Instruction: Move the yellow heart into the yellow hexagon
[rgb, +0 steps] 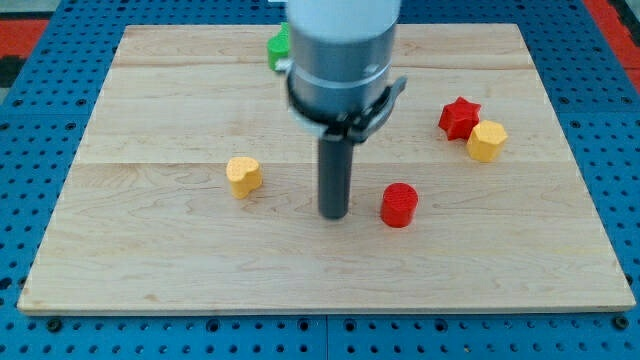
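The yellow heart (243, 176) lies on the wooden board at the view's left of centre. The yellow hexagon (487, 140) lies at the view's right, touching or nearly touching a red star (459, 117) just up-left of it. My tip (334, 214) rests on the board between the yellow heart and a red cylinder (398, 205). The tip is about a block's width left of the cylinder and well to the right of the heart. It touches neither.
A green block (278, 48) sits near the view's top edge of the board, partly hidden behind the arm's grey body (342, 60). The wooden board (150, 250) lies on a blue pegboard (40, 120).
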